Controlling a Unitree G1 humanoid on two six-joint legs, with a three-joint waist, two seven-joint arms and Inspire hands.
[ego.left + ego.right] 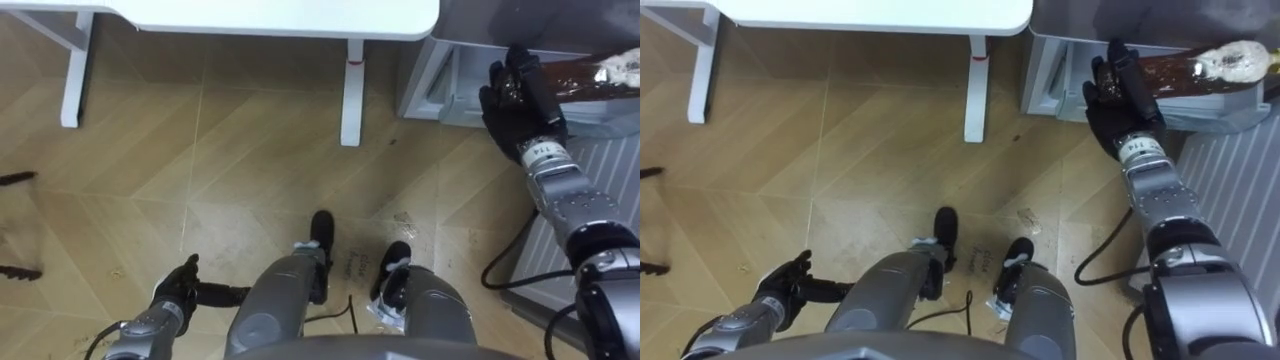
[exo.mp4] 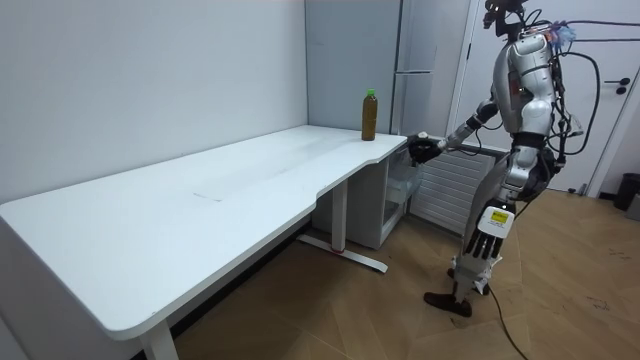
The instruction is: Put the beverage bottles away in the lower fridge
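slippage is the main worry here. your right hand [image 1: 1120, 100] is curling its fingers round the base end of a dark brown bottle [image 1: 1185, 70]. the bottle is lying nearly level with its neck pointing to your right, so most of its weight is hanging out past the grip. if the hold is loosening or the wrist is turning too fast, the bottle could be tipping out and dropping to the wooden floor [image 1: 870, 170].

the bottle is sitting above and just beside the open lower fridge [image 1: 1052, 80], not inside it. you are also risking a knock against the compartment's front edge while lowering it in.

your left hand [image 1: 785, 288] is hanging low by your left leg, fingers relaxed, holding nothing. a second bottle [image 2: 369, 115] is standing upright on the white table [image 2: 200, 230], near its fridge end.

the thumb's place on the held bottle is hiding behind the fingers. the fridge's inside is being cut off by its wall and your arm, so you are not seeing how much room is free.
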